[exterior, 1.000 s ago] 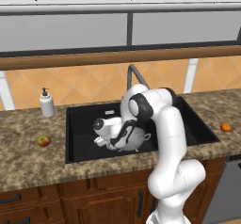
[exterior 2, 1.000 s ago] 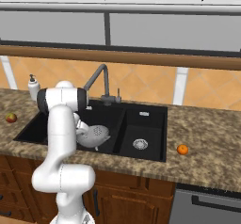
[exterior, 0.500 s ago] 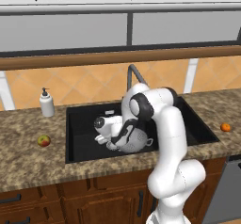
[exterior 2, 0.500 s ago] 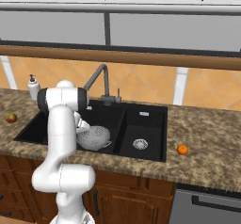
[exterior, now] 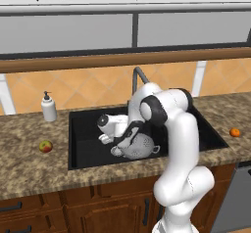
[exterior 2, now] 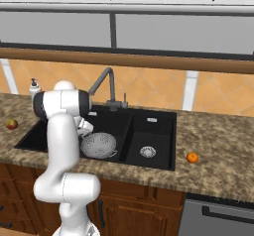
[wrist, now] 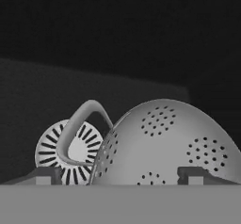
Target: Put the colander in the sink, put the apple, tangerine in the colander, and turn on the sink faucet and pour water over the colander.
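The tool [wrist: 120, 176] is spread wide, low in the big bowl of the sink [exterior: 83, 144], with one tip in front of the colander's bowl and not pinching it. The colander lies tipped over beside the drain [wrist: 70, 150]. The apple [exterior: 45, 146] sits on the desk [exterior: 29, 168] left of the sink, and the tangerine [exterior: 235, 132] sits far off on the right.

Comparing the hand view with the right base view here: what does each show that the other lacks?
Hand view alone: the grey perforated metal colander close up, one loop handle arching over the large basin's silver round drain, with the open gripper fingertips apart, one in front of the drain and one in front of the colander's bowl.
Right base view alone: red-yellow apple, orange tangerine, dark grey faucet, white soap bottle.
Both: the colander in the matte black sink.
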